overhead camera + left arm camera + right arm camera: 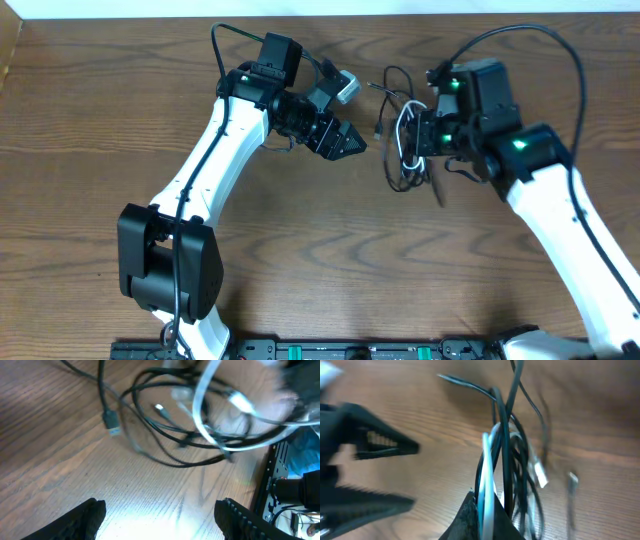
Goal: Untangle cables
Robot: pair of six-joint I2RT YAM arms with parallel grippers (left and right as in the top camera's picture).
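Observation:
The cables (397, 172) form a tangled bunch of black and white cords right of the table's centre. My right gripper (420, 140) is shut on the bunch; in the right wrist view its jaws (487, 510) pinch a white cable (486, 467) and a black cable (504, 425), which rise from between the fingertips. My left gripper (352, 143) hangs open just left of the bunch, holding nothing. In the left wrist view the tangle (200, 435) lies ahead of the open left gripper (160, 517), with a black plug end (111, 422) hanging above the wood at left.
The wooden table (300, 250) carries nothing besides the cable bunch. In the right wrist view, the left gripper's dark fingers (375, 442) stand open close to the left of the held cords. A black rail (330, 350) runs along the front edge.

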